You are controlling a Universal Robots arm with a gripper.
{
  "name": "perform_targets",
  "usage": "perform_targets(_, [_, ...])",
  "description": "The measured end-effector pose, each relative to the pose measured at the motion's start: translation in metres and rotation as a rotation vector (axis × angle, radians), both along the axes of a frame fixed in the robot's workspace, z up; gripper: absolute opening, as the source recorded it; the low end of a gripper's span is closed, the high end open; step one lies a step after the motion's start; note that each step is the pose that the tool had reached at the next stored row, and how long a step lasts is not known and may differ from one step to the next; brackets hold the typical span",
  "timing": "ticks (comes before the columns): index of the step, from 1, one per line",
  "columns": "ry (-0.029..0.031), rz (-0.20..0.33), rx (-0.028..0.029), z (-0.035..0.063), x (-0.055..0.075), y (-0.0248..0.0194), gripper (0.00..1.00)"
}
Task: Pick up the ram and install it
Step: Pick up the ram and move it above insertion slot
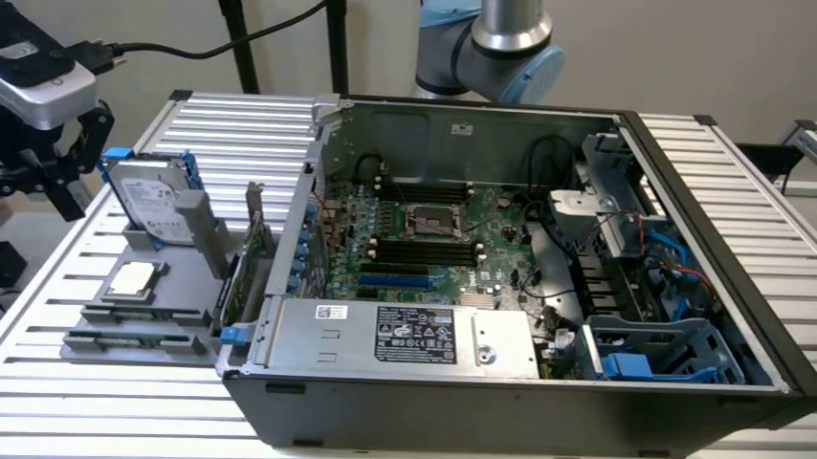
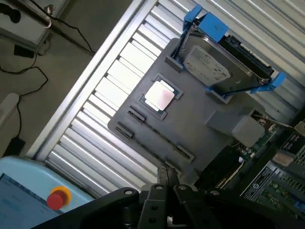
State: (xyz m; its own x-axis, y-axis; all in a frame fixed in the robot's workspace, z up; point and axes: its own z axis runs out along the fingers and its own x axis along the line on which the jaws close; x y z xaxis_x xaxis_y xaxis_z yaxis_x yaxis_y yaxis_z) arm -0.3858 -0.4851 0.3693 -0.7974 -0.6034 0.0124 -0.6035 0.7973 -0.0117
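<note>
One gripper (image 2: 167, 174) is hovering above the slatted table (image 2: 119, 81), its dark fingers closed against each other with nothing visible between them, and it is touching none of the parts. Just ahead of the fingertips, a gray holder (image 2: 190, 119) is lying flat on the table. The ram (image 2: 159, 135) seems to be sitting on edge in the holder's long slot, showing as a thin dark strip between the end clips. It is the closest part to the gripper, though its colour and chips cannot be made out.

Just past the ram, farther from the gripper, a square silver processor chip (image 2: 159, 95) is resting in its own recess. Farther still, a silver hard drive (image 2: 219, 62) with blue rails is leaning upright at the holder's far end. Off to one side of the gripper, beyond the holder, an open computer case (image 1: 511, 382) is lying on the table, exposing its motherboard (image 1: 434, 225), whose black slots are well apart from the gripper. A green expansion card (image 1: 251, 258) is standing between the holder and the case.
</note>
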Motion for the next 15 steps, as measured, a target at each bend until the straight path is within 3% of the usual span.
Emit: perform_targets(15, [0.0,0.258,0.0001,0.0,-0.0003,0.0,0.11])
